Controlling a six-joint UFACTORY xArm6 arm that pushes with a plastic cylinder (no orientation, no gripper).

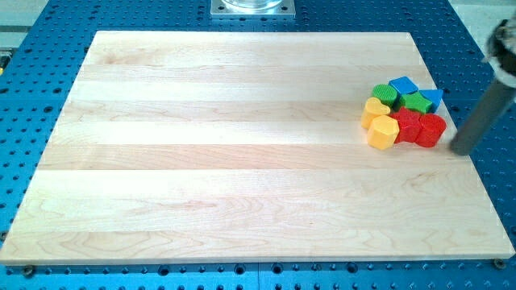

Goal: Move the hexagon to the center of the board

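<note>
The yellow hexagon block (383, 131), a chunky six-sided piece with a bright flat top, is sitting at the near-left corner of a tight cluster toward the view's right edge of the pale wooden table (242, 161). Touching it on its right are lying two red blocks (421, 127). Behind it a second yellow block (374, 109), two green blocks (386, 94) and two blue blocks (403, 84) are crowding. No pincer is fitted; my tip (461, 150) is resting just right of the red blocks.
</note>
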